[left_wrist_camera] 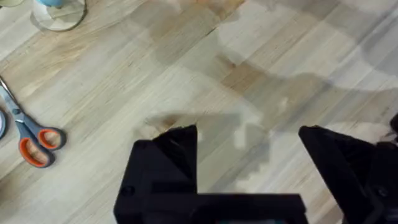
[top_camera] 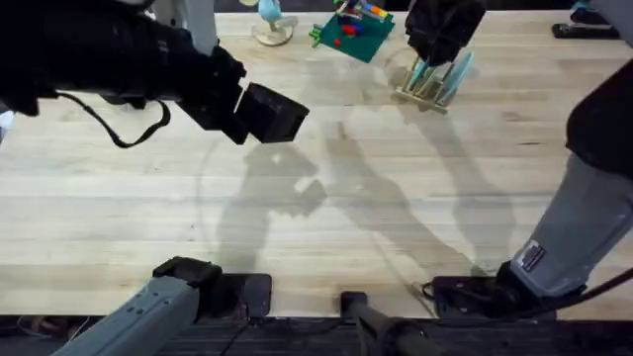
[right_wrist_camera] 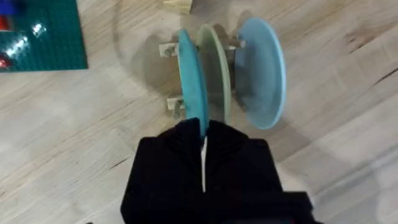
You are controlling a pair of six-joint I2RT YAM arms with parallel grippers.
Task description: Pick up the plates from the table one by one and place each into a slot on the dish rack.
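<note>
The dish rack (right_wrist_camera: 169,50) stands on the table (top_camera: 396,198) at the far right with three plates upright in its slots. The bright turquoise plate (right_wrist_camera: 189,81) is the outermost. The cream plate (right_wrist_camera: 217,74) stands beside it, then a paler sky-blue plate (right_wrist_camera: 261,71). My right gripper (right_wrist_camera: 203,140) is shut on the rim of the turquoise plate, which sits between the pegs. From overhead, the right gripper (top_camera: 438,40) hangs over the rack (top_camera: 420,92). My left gripper (left_wrist_camera: 249,146) is open over bare wood, far from the rack, with nothing between its fingers (left_wrist_camera: 177,149).
A green toy-brick board (top_camera: 351,35) lies left of the rack at the far edge. Next to it stands a clear round base (top_camera: 274,33) with a pale blue thing on it. Orange-handled scissors (left_wrist_camera: 31,140) lie on the wood near the left gripper.
</note>
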